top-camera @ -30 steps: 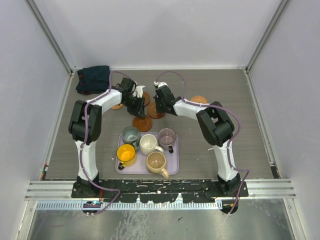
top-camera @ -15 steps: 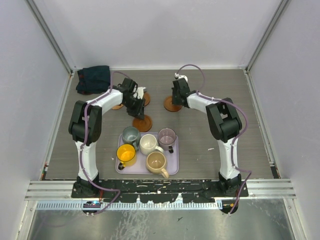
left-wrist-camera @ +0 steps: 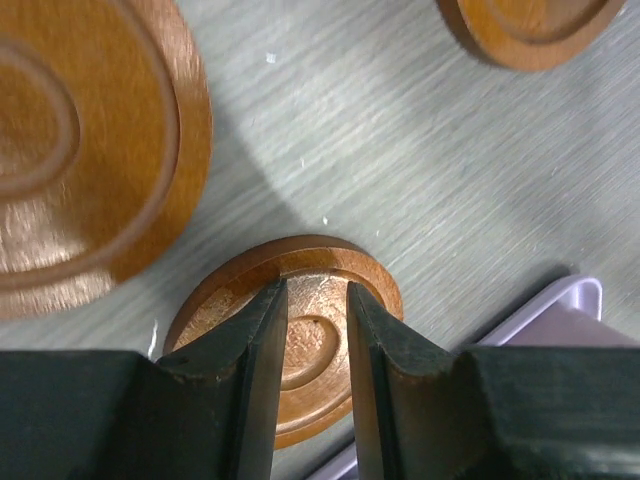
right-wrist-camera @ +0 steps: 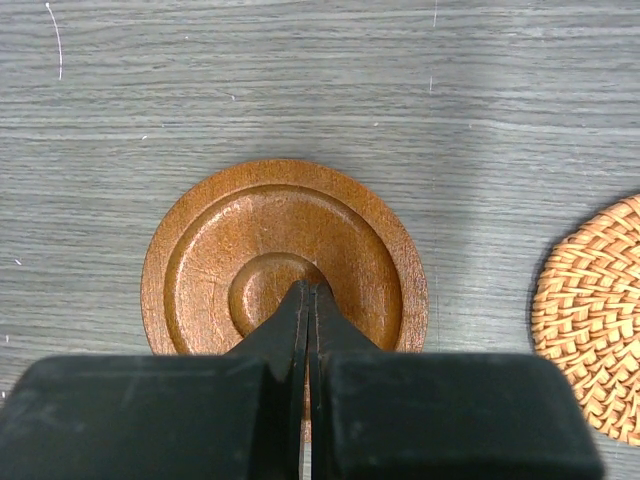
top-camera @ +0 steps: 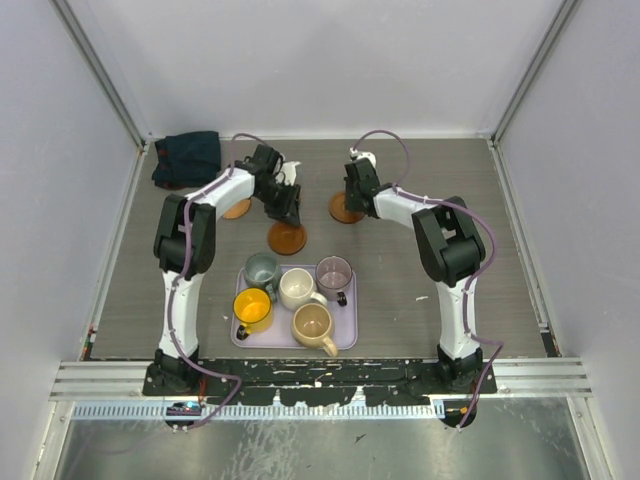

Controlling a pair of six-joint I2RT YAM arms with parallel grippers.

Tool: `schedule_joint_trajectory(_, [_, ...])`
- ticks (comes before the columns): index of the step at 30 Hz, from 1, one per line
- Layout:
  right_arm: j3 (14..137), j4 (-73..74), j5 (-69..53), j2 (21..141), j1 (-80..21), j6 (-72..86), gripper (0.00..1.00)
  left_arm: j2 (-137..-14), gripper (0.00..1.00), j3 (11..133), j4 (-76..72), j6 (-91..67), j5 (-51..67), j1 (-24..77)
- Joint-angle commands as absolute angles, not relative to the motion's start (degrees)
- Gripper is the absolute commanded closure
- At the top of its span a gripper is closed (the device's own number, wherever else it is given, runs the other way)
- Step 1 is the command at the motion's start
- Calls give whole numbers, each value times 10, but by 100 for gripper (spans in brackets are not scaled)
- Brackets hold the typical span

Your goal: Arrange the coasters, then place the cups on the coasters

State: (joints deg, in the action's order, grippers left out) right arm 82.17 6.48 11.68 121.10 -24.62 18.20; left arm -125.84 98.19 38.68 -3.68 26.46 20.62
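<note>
The right tool, shut tight, has its tips at the centre of the far coaster. The left tool, jaws slightly apart and empty, slides the near coaster away from the tray holding the cups. Each arm should likely press lightly at the centre and space the coasters widely enough for the handles.

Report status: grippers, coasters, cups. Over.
Left gripper open, sliding one coaster. Right gripper shut, tips over another coaster. Five cups on tray, none on coasters. Nothing blocking.
</note>
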Motion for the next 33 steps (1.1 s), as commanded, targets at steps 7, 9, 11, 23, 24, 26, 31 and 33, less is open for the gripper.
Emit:
schedule_joint_trajectory(7, [811, 100, 138, 1203, -226, 179, 99, -1349, 67, 1148, 383, -49, 300, 209])
schedule_joint_trajectory(9, [812, 100, 139, 1207, -224, 179, 99, -1359, 66, 1167, 375, -56, 319, 209])
schedule_joint_trajectory(11, [814, 100, 137, 1209, -223, 179, 99, -1370, 66, 1184, 368, -66, 340, 209])
schedule_joint_trajectory(23, [831, 102, 130, 1223, -220, 178, 99, -1436, 62, 1259, 286, -129, 398, 208])
schedule_joint_trajectory(24, [831, 101, 130, 1221, -220, 174, 99, -1443, 63, 1276, 296, -128, 400, 208])
schedule_joint_trajectory(26, [818, 83, 101, 1206, -220, 165, 99, -1446, 63, 1297, 313, -120, 402, 209])
schedule_joint_trajectory(31, [789, 34, 100, 1142, -231, 124, 98, -1341, 61, 1203, 246, -98, 375, 209])
schedule_joint_trajectory(33, [793, 30, 100, 1120, -238, 116, 97, -1281, 59, 1139, 207, -87, 351, 207])
